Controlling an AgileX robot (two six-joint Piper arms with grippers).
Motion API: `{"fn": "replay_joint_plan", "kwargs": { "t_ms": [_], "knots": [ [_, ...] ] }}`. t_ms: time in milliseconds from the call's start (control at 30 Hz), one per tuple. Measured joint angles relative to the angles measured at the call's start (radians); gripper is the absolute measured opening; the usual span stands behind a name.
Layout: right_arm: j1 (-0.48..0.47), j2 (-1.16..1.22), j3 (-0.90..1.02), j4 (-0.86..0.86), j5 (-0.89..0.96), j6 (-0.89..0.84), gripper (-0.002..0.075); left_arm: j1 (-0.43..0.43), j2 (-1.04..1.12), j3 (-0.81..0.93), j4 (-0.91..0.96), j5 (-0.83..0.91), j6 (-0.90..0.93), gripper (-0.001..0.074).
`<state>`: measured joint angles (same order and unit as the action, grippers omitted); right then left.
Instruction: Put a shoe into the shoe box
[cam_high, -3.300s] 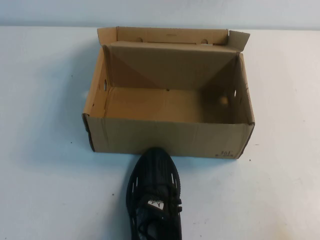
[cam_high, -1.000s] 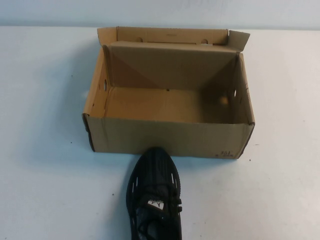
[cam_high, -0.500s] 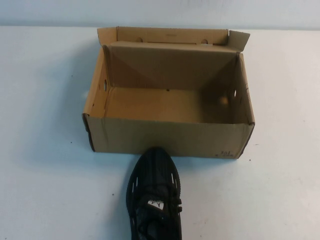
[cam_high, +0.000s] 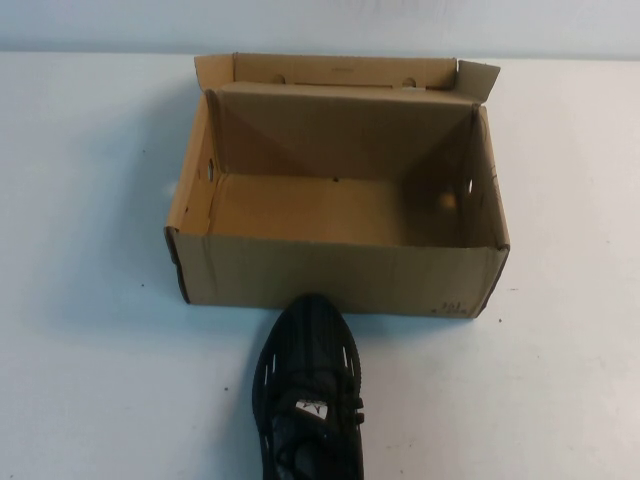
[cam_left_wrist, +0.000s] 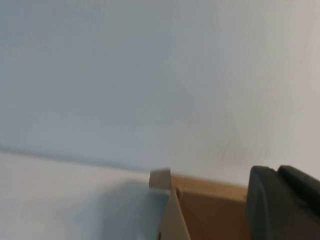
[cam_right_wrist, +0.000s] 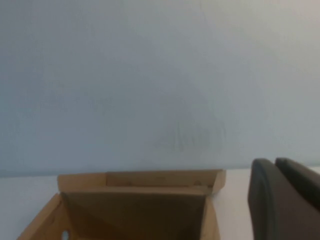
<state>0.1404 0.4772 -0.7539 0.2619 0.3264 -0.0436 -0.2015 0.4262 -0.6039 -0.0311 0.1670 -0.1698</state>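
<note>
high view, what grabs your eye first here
An open brown shoe box sits mid-table, empty, with its lid flap standing up behind. A black shoe lies just in front, toe at the box's near wall. Left gripper and right gripper show only at their wrist views' edges.

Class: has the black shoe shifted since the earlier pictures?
No. The shoe keeps its toe against the shoe box front wall; neither gripper appears in the high view.

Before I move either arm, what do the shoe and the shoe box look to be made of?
The shoe box: brown corrugated cardboard, matte, with creased walls and raw flap edges. The shoe: black, seemingly knit or mesh fabric upper, with laces and a ribbed toe; the exact material is unclear. Neither arm shows in the high view; a dark part of the left gripper and right gripper edges each wrist view.
</note>
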Motion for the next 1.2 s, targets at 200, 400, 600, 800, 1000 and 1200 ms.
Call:
{"fn": "replay_joint_plan", "kwargs": {
  "t_ms": [200, 400, 600, 800, 1000, 1200],
  "knots": [
    [0.0, 0.005, -0.002, 0.088, 0.052, -0.01, -0.0016, 0.0, 0.049, 0.0, -0.018, 0.21, -0.017, -0.0004],
    [0.0, 0.022, -0.013, 0.112, 0.113, -0.011, -0.0016, 0.0, 0.13, -0.063, -0.038, 0.437, 0.064, -0.0004],
    [0.0, 0.181, -0.157, 0.159, 0.383, -0.09, -0.0016, 0.0, 0.246, -0.195, -0.047, 0.64, 0.111, -0.0004],
    [0.0, 0.442, -0.378, 0.224, 0.721, -0.18, -0.0016, 0.0, 0.338, -0.283, -0.16, 0.74, 0.17, -0.0004],
    [0.052, 0.599, -0.404, 0.344, 0.805, -0.262, -0.0016, 0.0, 0.411, -0.287, -0.272, 0.803, 0.265, -0.0004],
    [0.246, 0.659, -0.398, 0.251, 0.803, -0.217, -0.0016, 0.0, 0.471, -0.287, -0.281, 0.826, 0.274, -0.0004]
  ]
}}
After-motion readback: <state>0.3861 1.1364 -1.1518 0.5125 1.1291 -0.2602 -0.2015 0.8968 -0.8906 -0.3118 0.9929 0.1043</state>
